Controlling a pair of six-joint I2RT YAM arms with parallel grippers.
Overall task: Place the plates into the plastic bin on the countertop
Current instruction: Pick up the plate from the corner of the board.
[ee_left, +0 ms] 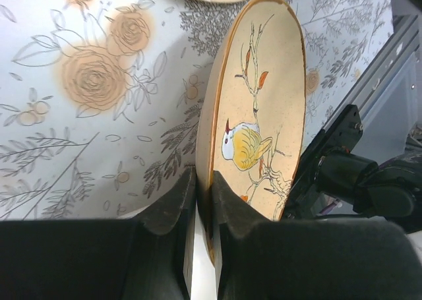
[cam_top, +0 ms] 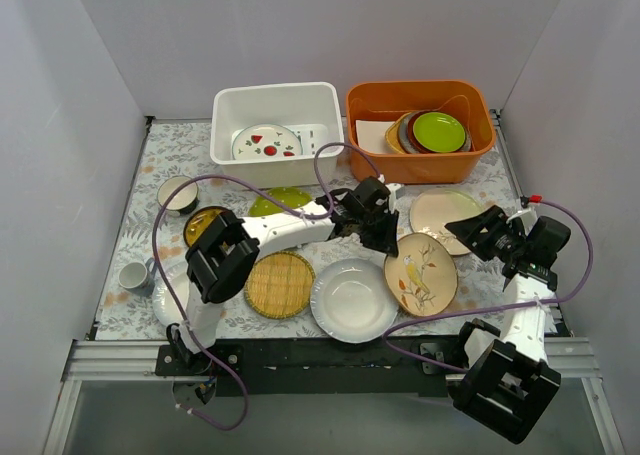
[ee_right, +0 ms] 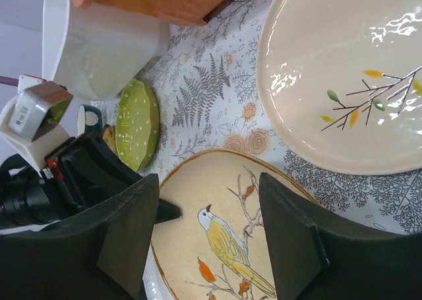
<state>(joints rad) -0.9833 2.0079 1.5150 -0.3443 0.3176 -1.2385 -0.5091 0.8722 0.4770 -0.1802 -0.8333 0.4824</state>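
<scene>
left wrist view: left jaws clenched on the bird plate's (ee_left: 260,109) rim, near the bench's (ee_left: 86,115) front edge; bin (cam_top: 275,88) well apart. right jaws part open above it. plate looks stiff, glazed, slippery, breakable; a rim hold suits.

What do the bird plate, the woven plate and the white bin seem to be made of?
The bird plate looks like ceramic: speckled beige surface, painted bird, brown rim. The woven plate seems to be bamboo or straw: matt, with a visible weave. The white bin looks like smooth moulded plastic with a rounded rim.
</scene>
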